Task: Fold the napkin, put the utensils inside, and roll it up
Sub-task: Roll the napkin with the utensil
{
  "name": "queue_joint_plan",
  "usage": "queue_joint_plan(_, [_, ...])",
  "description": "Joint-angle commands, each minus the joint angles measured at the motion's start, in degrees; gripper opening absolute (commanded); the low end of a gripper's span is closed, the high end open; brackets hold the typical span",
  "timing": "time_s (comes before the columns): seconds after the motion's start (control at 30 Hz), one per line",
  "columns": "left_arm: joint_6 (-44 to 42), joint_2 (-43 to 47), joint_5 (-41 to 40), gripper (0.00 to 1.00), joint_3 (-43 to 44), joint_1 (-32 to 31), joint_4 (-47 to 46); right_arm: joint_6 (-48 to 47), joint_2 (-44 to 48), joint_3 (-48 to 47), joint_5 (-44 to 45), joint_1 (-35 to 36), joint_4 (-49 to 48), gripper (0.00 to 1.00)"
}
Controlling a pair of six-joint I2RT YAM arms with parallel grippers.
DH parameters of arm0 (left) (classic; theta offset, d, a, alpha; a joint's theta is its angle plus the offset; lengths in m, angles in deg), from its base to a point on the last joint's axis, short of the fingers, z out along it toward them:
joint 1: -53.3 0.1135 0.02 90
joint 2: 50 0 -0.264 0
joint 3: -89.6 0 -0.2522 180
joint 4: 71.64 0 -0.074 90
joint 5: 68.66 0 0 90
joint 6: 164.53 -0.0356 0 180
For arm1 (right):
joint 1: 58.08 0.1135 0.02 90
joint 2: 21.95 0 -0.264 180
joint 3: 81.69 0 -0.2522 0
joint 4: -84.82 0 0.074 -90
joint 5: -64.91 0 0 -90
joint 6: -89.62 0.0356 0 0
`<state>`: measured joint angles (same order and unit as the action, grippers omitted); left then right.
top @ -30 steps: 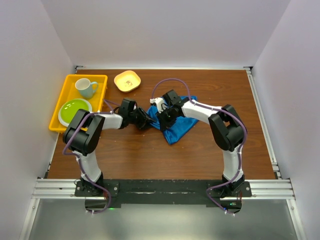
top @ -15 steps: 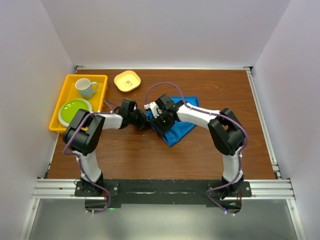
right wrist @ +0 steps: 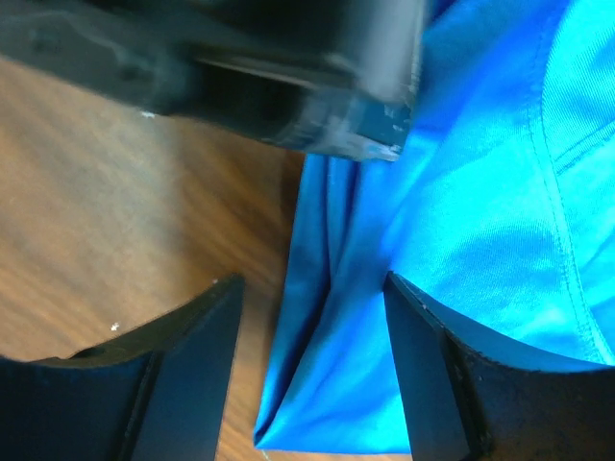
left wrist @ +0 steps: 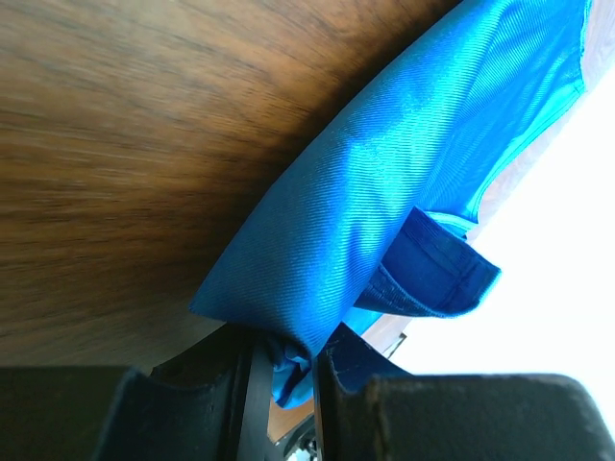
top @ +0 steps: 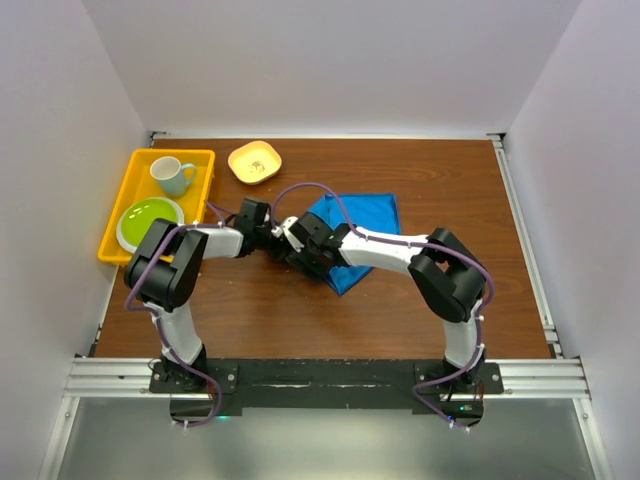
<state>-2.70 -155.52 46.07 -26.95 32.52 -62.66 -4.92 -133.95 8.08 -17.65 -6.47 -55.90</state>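
Observation:
The napkin [top: 365, 215] is a royal-blue cloth lying bunched and partly folded on the brown table, just right of centre. My left gripper [top: 277, 240] is at its left corner. In the left wrist view this gripper [left wrist: 286, 373] is shut, with a fold of the napkin [left wrist: 384, 192] pinched between the jaws. My right gripper [top: 299, 252] is close beside it. In the right wrist view it [right wrist: 309, 293] stands open, its fingers straddling the napkin [right wrist: 480, 221] at a corner edge without pinching it. The utensils are out of view.
A yellow tray [top: 172, 153] at the back left holds a pale blue cup [top: 172, 175] and a green plate [top: 150, 222]. A small pale yellow bowl [top: 254, 162] sits beside the tray. The left gripper's dark body [right wrist: 288, 77] fills the top of the right wrist view.
My right gripper has opened and slid left along the napkin toward the left gripper, uncovering the cloth's far part. The left gripper has closed tighter on the napkin's corner.

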Motion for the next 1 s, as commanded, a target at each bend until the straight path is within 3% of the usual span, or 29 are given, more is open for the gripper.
queue_joint_plan(0.0, [0.15,1.54,0.23,0.25,-1.44,0.91,2.93,1.20,-0.23,2.72,7.49,-0.20,-6.26,0.63])
queue_joint_plan(0.13, [0.50,1.45,1.11,0.25,-1.79,1.17,2.58,0.32,-1.28,3.87,7.85,-0.20,-7.76,0.60])
queue_joint_plan(0.23, [1.38,1.45,1.81,0.25,-2.14,1.35,1.53,-0.30,-2.25,3.96,6.63,-0.20,-7.42,0.51])
queue_joint_plan(0.33, [1.12,1.71,1.99,0.27,-1.79,1.53,1.26,0.14,-3.92,2.90,1.98,-0.29,-5.84,0.31])
queue_joint_plan(0.37, [0.59,1.98,1.99,0.28,-1.53,1.61,1.43,0.58,-4.53,2.21,-0.39,-0.29,-5.13,0.17])
queue_joint_plan(0.5, [-3.62,3.21,1.72,0.34,0.32,2.84,4.16,3.30,-5.94,0.27,-8.83,-0.73,-2.32,0.01])
queue_joint_plan(0.8, [-16.53,11.11,5.50,0.62,0.14,5.92,9.60,8.83,-7.52,-3.42,-29.22,-8.71,-0.12,0.00])
queue_joint_plan(0.97, [-22.78,18.40,3.05,0.67,-0.47,6.27,14.44,10.42,-11.12,-9.20,-42.49,-13.64,3.74,0.00])
